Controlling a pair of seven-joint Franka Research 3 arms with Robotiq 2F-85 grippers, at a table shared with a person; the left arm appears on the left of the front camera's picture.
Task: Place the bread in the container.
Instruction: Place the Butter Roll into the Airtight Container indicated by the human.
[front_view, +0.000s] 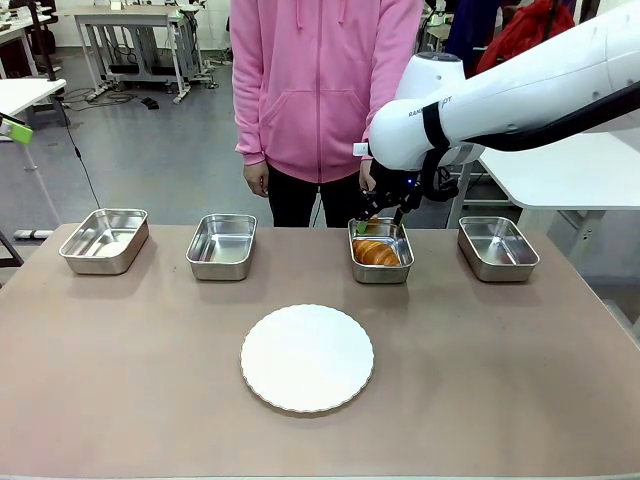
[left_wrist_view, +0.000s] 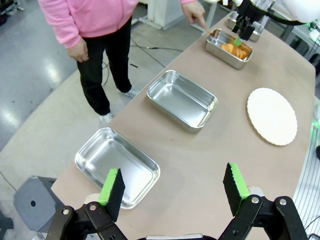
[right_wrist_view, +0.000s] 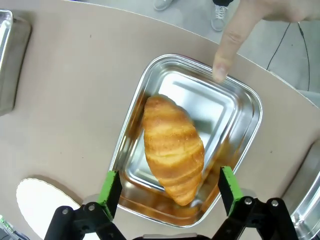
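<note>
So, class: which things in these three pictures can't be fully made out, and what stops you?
- Front view: right tool covers the far rim of the container.
- Right wrist view: plate cut by the bottom edge.
- Left wrist view: bread too small for detail.

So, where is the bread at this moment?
In the front view the bread lies inside the container, third pan from the left in the far row, right of centre, beneath the open right gripper.
</note>
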